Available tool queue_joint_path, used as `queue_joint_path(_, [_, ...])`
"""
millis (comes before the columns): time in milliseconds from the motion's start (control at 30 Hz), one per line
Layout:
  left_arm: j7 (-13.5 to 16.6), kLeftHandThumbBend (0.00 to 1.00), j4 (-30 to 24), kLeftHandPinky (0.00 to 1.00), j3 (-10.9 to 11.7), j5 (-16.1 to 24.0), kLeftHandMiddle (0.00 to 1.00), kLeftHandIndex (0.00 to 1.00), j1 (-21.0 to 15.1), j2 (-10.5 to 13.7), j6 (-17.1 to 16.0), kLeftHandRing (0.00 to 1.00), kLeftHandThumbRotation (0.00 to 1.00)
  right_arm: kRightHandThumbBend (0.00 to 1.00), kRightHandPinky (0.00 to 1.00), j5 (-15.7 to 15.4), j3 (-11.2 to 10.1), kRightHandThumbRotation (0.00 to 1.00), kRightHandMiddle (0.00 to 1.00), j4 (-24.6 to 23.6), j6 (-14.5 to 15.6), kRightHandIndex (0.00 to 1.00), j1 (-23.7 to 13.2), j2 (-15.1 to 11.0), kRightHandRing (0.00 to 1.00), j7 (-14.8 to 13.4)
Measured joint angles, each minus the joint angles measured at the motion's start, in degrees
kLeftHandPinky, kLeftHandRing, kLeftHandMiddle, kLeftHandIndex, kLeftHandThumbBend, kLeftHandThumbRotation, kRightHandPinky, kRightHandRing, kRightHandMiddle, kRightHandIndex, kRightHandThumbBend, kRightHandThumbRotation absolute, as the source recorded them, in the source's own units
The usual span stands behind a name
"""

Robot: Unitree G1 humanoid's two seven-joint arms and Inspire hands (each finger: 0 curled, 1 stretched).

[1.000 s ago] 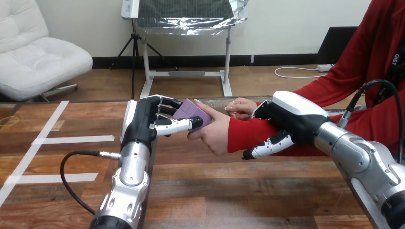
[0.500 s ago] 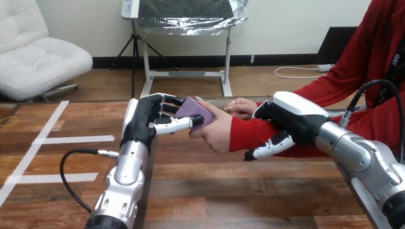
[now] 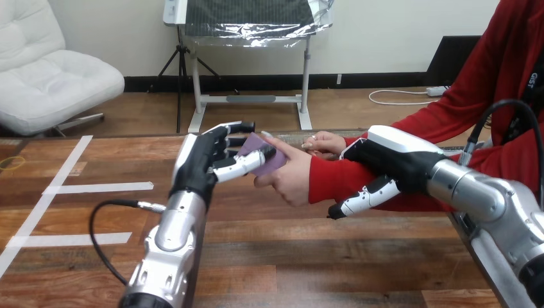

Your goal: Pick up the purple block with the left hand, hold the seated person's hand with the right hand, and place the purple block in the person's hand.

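While left hand (image 3: 200,163) opens its straightening fingers around the block (image 3: 260,151), against the person's hand (image 3: 290,176) at its 3 o'clock, right hand (image 3: 391,160) clasps the forearm (image 3: 332,177), thumb beneath. Uncurl slowly; release only once block sits in palm.

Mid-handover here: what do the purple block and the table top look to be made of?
The purple block looks matte and evenly coloured, with flat faces, crisp edges and no glare. It is likely foam or painted wood, but I cannot tell which. The table is brown wooden planks with visible grain and seams. A slight sheen suggests a sealed or laminate finish.
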Motion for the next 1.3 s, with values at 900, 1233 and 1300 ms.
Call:
queue_joint_path(900, [-2.8, 0.58, -7.0, 0.81, 2.1, -0.3, 0.82, 0.76, 4.5, 2.7, -0.4, 0.82, 0.71, 1.00, 0.75, 0.2, 0.1, 0.64, 0.88, -10.2, 9.1, 0.86, 1.3, -2.4, 0.87, 11.7])
queue_joint_path(1233, [-3.1, 0.50, -10.5, 0.84, 2.8, -0.3, 0.82, 0.76, 8.1, 4.5, -0.3, 0.85, 0.67, 1.00, 0.83, 0.9, 0.1, 0.63, 0.95, -12.2, 10.6, 0.94, 2.8, -3.2, 0.95, 14.3])
queue_joint_path(1300, [-3.1, 0.48, -11.2, 0.84, 3.1, -0.3, 0.82, 0.76, 8.8, 4.6, -0.3, 0.85, 0.66, 1.00, 0.84, 1.3, 0.1, 0.64, 0.96, -12.5, 10.8, 0.94, 3.1, -3.6, 0.96, 14.8])
